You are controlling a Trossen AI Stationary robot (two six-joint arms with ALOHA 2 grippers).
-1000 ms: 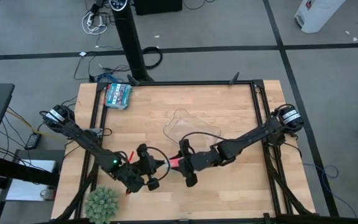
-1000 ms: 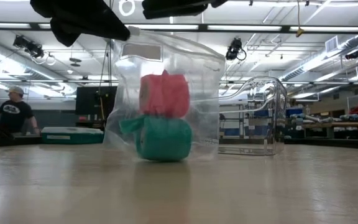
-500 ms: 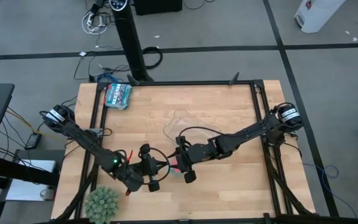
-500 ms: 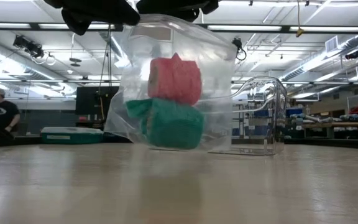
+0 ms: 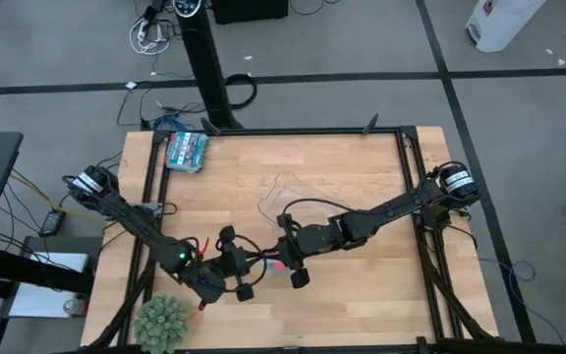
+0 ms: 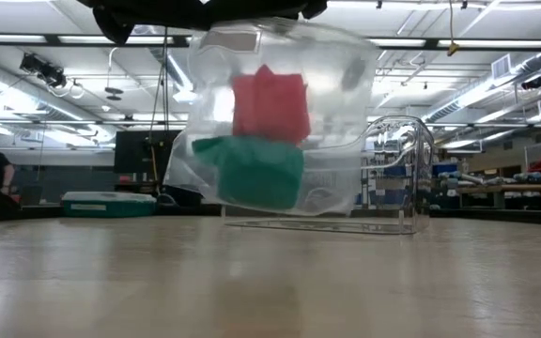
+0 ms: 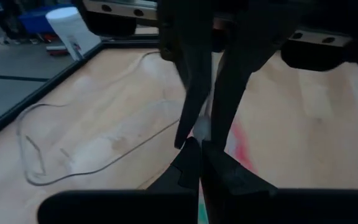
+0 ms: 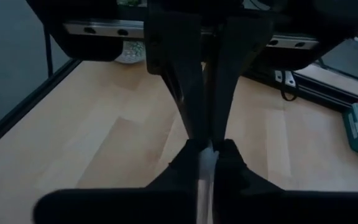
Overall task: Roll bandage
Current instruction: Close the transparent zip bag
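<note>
With both my left gripper (image 5: 247,265) and right gripper (image 5: 281,262) pinched shut on the clear bag (image 6: 275,122) hanging below them, the bandage (image 6: 270,105) inside could spill if either thin grip slips.

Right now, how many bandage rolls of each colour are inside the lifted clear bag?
Pink-red bandage: 1
Teal roll: 1
Total: 2, both inside the clear bag, which hangs above the table.

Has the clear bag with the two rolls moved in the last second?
Yes. In the low view the clear bag has risen off the table and shifted right, now overlapping the clear container behind it.
</note>
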